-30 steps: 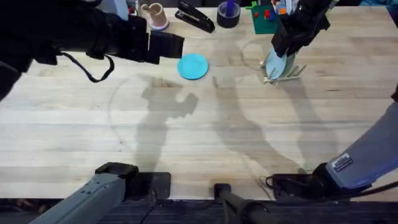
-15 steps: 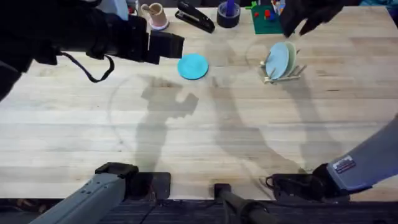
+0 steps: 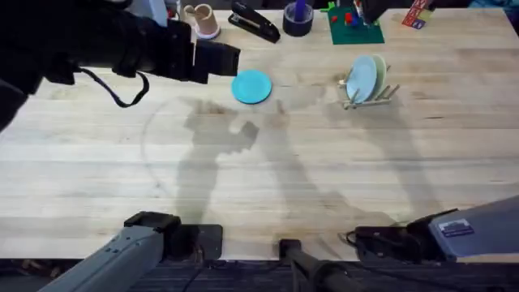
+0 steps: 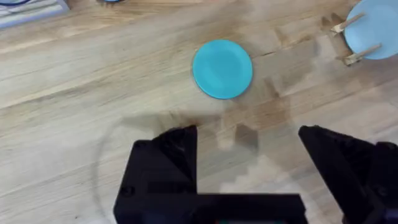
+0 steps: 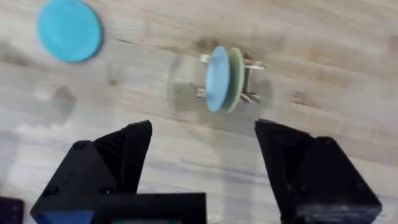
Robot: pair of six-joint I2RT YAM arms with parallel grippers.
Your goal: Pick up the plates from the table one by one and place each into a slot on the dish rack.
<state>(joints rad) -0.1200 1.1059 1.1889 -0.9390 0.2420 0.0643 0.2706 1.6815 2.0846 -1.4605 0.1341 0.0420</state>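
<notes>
Standing on edge in the dish rack (image 3: 366,92), the pale light-blue plate (image 3: 362,79) is facing broadside across the table (image 3: 268,186), its flat face upright and its rim resting down between the thin dowel pegs, with a cream-yellow plate (image 5: 234,79) sitting just behind it in the next slot. Lying flat on the light plank surface well apart from the rack, the brighter teal plate (image 3: 251,86) is showing its round face straight up, so it has no long axis to speak of. Hovering above the table with its black fingers spread wide apart and gripping nothing is the left hand (image 4: 249,168), with the teal plate just ahead of it; the right hand (image 5: 202,168) is likewise hanging open and empty, with the rack beyond its fingers. Crowding the far edge of the table are a black stapler (image 3: 255,21), a small cup (image 3: 200,19), a dark round cup with a purple thing in it and a green block base (image 3: 354,25). Arm shadows are falling across the wood grain.
</notes>
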